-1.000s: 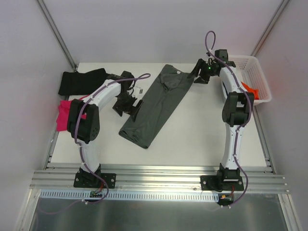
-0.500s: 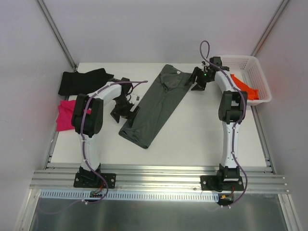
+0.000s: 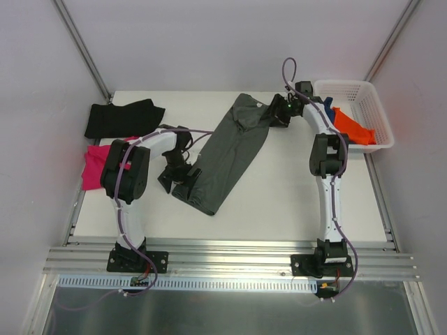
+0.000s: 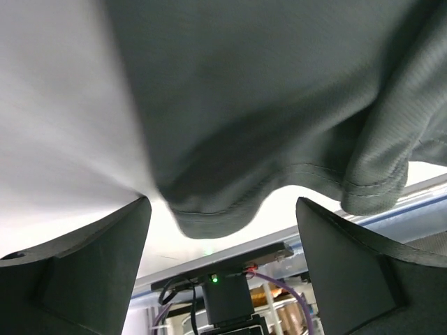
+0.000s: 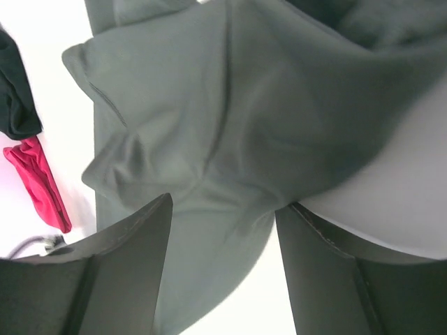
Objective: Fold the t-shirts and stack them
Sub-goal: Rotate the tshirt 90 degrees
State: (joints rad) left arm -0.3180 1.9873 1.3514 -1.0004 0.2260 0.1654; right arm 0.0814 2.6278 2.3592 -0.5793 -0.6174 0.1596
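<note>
Seen from above, with 12 o'clock at the far edge of the table (image 3: 293, 202), the dark grey t-shirt (image 3: 230, 150) lies as a long folded strip across the middle, running from about 1 o'clock down to 7 o'clock. The left gripper (image 3: 178, 180) sits at the strip's 8 o'clock edge, near its lower end. In the left wrist view its fingers (image 4: 84, 265) stand wide apart. The shirt's stitched hem sags into the gap between them, and neither finger is closed on it. Whether the cloth brushes the fingertips cannot be told.

The right gripper (image 3: 274, 115) is at the strip's far end, at its 2 o'clock corner by the neck. In the right wrist view its jaws are likewise spread, rumpled grey cloth lies in the space between them, and nothing is pinched.

The black t-shirt (image 3: 122, 117) lies at 10 o'clock on the table and the magenta t-shirt (image 3: 91, 167) at 9 o'clock by the left edge, both apart from the grey one. The white basket (image 3: 363, 101) stands at 2 o'clock, holding the orange t-shirt (image 3: 353, 129) and, at its own 10 o'clock corner, a bit of the blue t-shirt (image 3: 328, 108)
</note>
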